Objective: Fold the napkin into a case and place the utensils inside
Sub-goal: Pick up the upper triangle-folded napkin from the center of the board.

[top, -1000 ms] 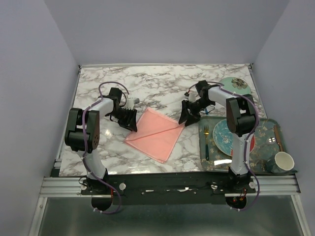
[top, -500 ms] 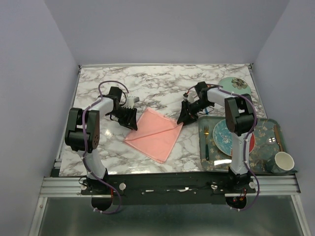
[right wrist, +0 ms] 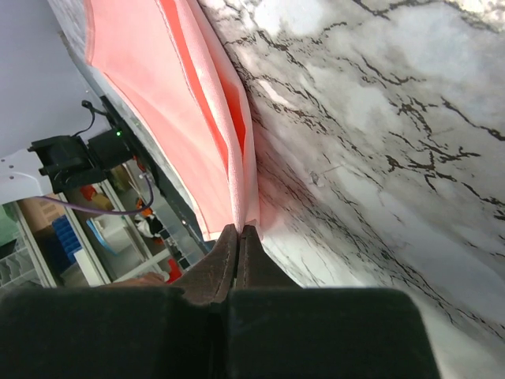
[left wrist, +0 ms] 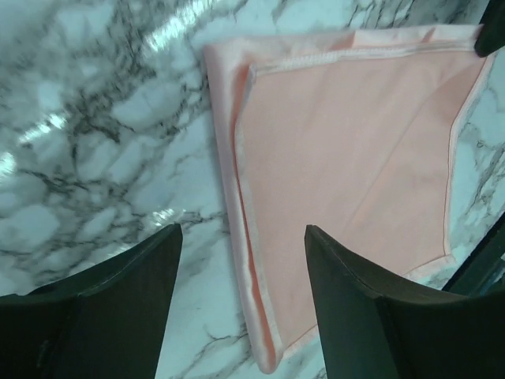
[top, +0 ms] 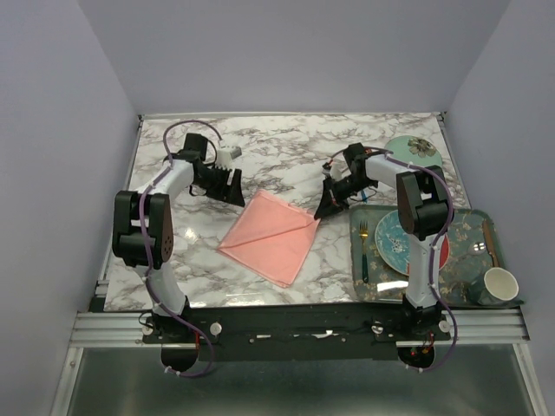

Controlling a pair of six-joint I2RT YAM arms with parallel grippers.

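The salmon-pink napkin (top: 273, 234) lies folded flat on the marble table, a loose rectangle turned like a diamond. My left gripper (top: 231, 185) hovers just beyond its far-left corner, open and holding nothing. In the left wrist view the napkin (left wrist: 347, 150) lies below the left gripper (left wrist: 242, 230), its doubled edge running between the dark fingers (left wrist: 126, 300). My right gripper (top: 326, 206) is shut on the napkin's right corner; the right wrist view shows the right gripper (right wrist: 239, 230) pinching the cloth layers (right wrist: 189, 118). A slim copper utensil (top: 492, 242) lies at the tray's right side.
A patterned tray (top: 460, 213) at the near right holds a teal floral plate (top: 397, 238), a gold-headed fork with a teal handle (top: 364, 250) and a cup (top: 500, 284). Another teal plate (top: 416, 149) sits at the back right of the table.
My left gripper let go of the napkin's left corner, opened, and drew back toward the far left. My right gripper closed on the right corner. The napkin settled slightly.
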